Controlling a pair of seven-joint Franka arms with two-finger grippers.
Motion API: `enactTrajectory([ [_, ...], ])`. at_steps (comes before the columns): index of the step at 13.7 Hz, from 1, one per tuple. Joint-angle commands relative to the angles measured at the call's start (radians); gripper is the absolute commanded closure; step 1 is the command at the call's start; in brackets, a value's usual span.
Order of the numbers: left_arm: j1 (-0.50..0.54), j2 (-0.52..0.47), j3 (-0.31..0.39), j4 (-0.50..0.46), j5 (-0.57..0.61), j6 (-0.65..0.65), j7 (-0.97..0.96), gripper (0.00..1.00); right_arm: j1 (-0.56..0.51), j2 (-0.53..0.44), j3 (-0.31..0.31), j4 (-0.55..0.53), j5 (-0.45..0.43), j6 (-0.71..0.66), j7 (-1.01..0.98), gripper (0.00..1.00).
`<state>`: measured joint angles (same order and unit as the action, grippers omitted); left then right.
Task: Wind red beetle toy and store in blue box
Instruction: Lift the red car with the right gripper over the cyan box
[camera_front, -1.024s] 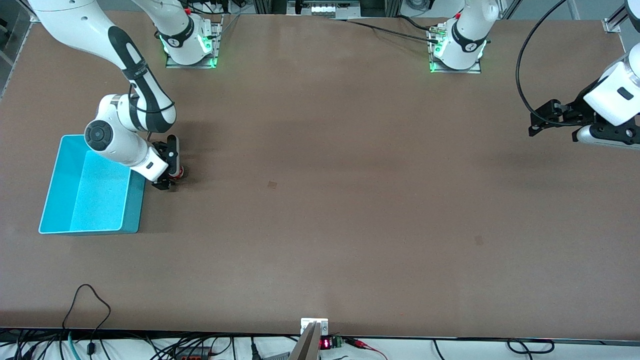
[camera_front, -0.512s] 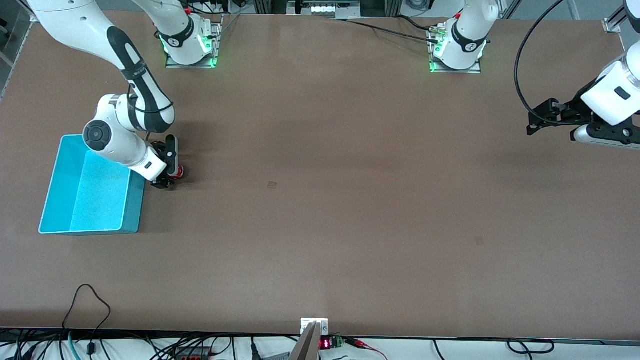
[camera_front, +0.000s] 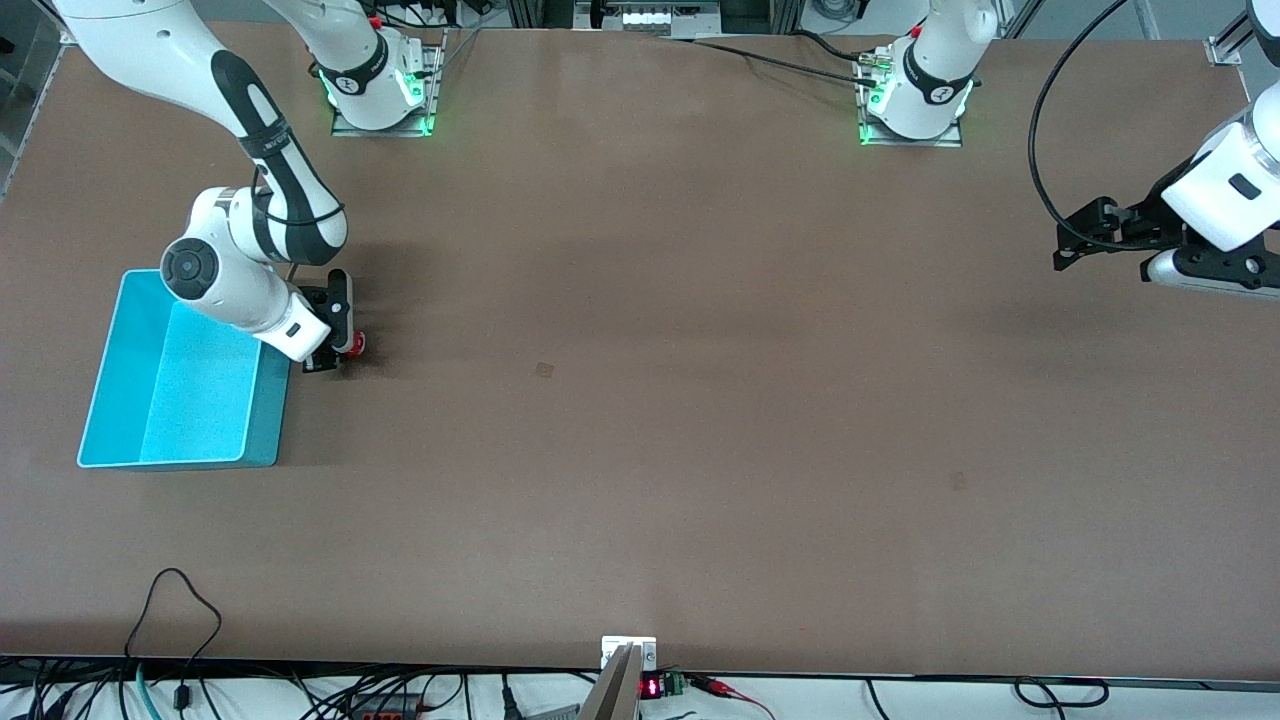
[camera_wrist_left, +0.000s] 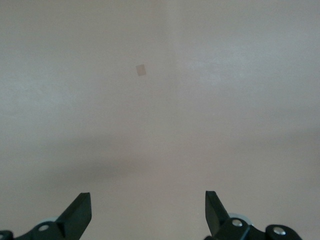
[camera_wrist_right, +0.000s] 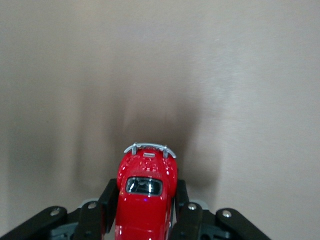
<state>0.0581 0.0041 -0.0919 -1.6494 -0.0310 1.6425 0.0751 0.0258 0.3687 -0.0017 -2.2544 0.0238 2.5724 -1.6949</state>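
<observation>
The red beetle toy (camera_wrist_right: 146, 192) is a small glossy red car with a silvery bumper. My right gripper (camera_wrist_right: 146, 200) is shut on its sides, a black finger pressed against each flank. From the front camera the toy (camera_front: 356, 345) peeks out at the right gripper (camera_front: 338, 345), low at the table just beside the blue box (camera_front: 120, 410). The box is a cyan bin with a speckled floor, and nothing shows inside it. My left gripper (camera_wrist_left: 147, 212) is open with nothing between its fingers, and it hangs (camera_front: 1075, 240) over the left arm's end of the table, where that arm waits.
The brown table top (camera_front: 640, 400) spreads wide between the two arms. A small dark square mark (camera_front: 544, 370) lies near its middle. Cables run along the table's edge nearest the front camera, and a small fixture (camera_front: 628, 655) stands at the middle of that edge.
My right gripper's fingers have closed onto the red beetle toy, and gripper and toy have shifted slightly toward the blue box. The left arm has barely moved.
</observation>
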Motion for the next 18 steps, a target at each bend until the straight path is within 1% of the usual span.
enactTrajectory([
  [1, -0.007, 0.014, -0.002, 0.033, 0.022, -0.024, -0.018, 0.00, 0.031, -0.057, 0.002, 0.035, 0.007, -0.008, 0.072, 0.99],
  [3, -0.007, 0.014, -0.002, 0.033, 0.019, -0.026, -0.018, 0.00, 0.052, -0.074, 0.003, 0.116, 0.010, -0.082, 0.170, 0.99],
  [5, -0.007, 0.013, -0.002, 0.033, 0.019, -0.027, -0.017, 0.00, 0.092, -0.077, 0.003, 0.211, 0.040, -0.149, 0.347, 0.99],
  [7, -0.006, 0.013, -0.002, 0.033, 0.020, -0.027, -0.017, 0.00, 0.088, -0.100, 0.000, 0.236, 0.044, -0.146, 0.533, 0.99],
  [9, -0.006, 0.013, 0.000, 0.033, 0.020, -0.027, -0.015, 0.00, 0.057, -0.103, -0.020, 0.274, 0.045, -0.147, 0.804, 1.00],
  [10, -0.006, 0.013, 0.000, 0.033, 0.020, -0.027, -0.015, 0.00, 0.051, -0.103, -0.033, 0.285, 0.044, -0.150, 0.908, 1.00],
  [13, -0.004, 0.013, 0.000, 0.033, 0.020, -0.027, -0.015, 0.00, 0.020, -0.102, -0.095, 0.283, 0.044, -0.176, 1.110, 1.00],
  [15, -0.004, 0.013, 0.000, 0.033, 0.020, -0.026, -0.015, 0.00, -0.029, -0.103, -0.110, 0.283, 0.045, -0.213, 1.156, 1.00],
  [18, -0.006, 0.011, -0.002, 0.034, 0.020, -0.026, -0.015, 0.00, -0.049, -0.111, -0.126, 0.282, 0.041, -0.300, 1.268, 1.00],
])
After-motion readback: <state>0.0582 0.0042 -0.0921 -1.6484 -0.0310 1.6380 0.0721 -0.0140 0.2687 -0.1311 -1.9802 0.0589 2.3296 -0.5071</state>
